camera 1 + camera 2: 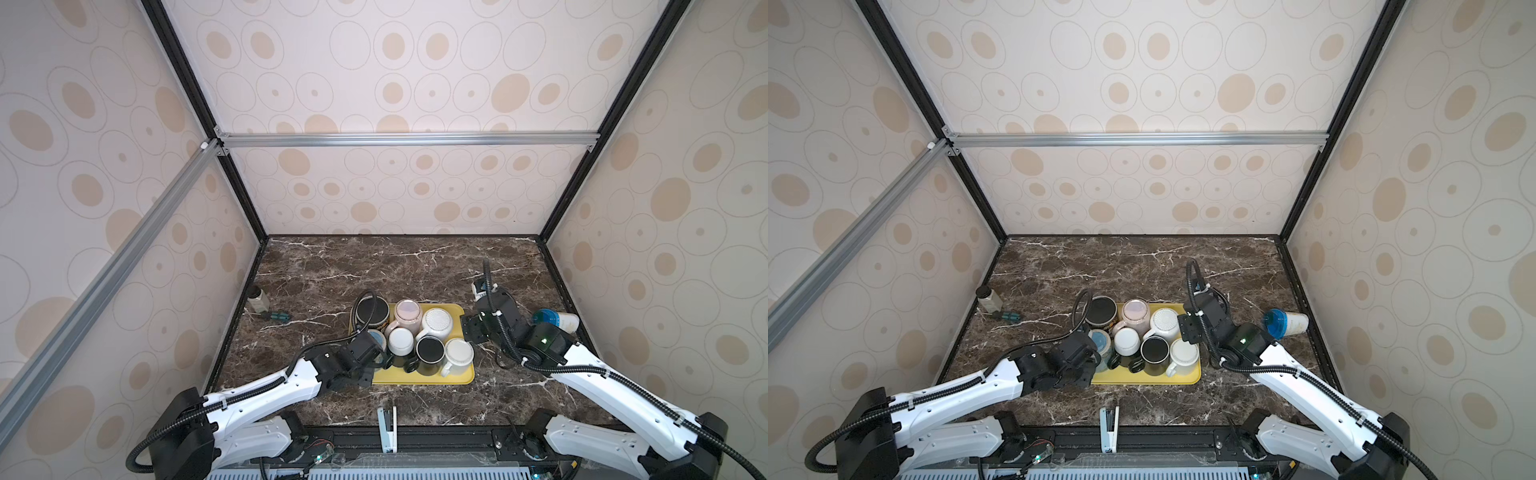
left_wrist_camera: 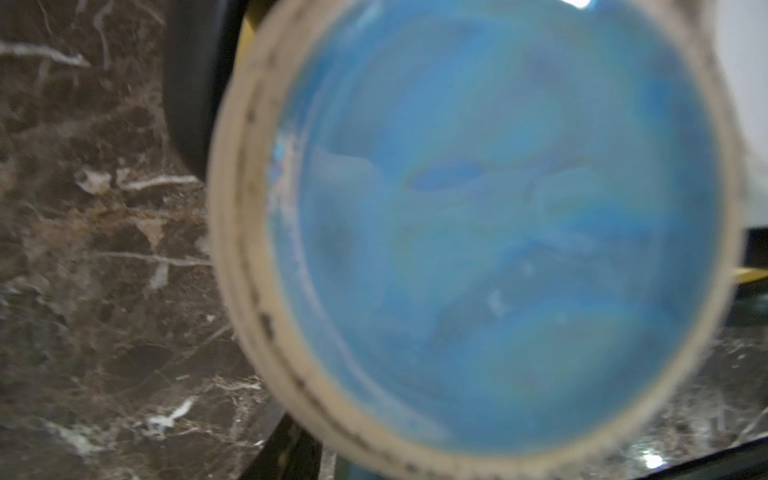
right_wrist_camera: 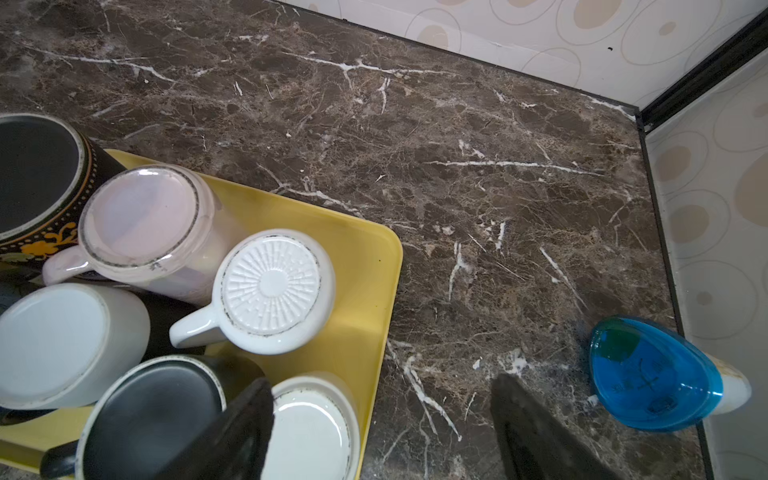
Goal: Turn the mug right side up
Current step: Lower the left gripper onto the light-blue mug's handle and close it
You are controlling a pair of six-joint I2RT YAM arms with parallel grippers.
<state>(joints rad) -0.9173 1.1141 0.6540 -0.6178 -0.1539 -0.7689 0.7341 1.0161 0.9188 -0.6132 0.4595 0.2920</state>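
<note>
On a brown marble tabletop (image 1: 415, 266), 1 yellow tray (image 1: 457, 376) is crowded by 7 base-up mugs (image 1: 401, 340): 3 white, 2 black, 1 pink, and 1 blue-based mug (image 1: 378, 336) at the tray's left edge. The left gripper (image 1: 374, 353) is at that mug with its jaws hidden, so I cannot tell their state; the right gripper (image 3: 380, 388) hangs spread and empty over the tray's right edge. 1 blue-lidded cup (image 1: 555, 319) lies sideways by the tabletop's right edge, its lid marks unreadable.

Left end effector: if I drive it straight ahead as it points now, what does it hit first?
Most likely the blue-bottomed mug: its upturned base fills the left wrist view, very near. Contact unclear.
</note>
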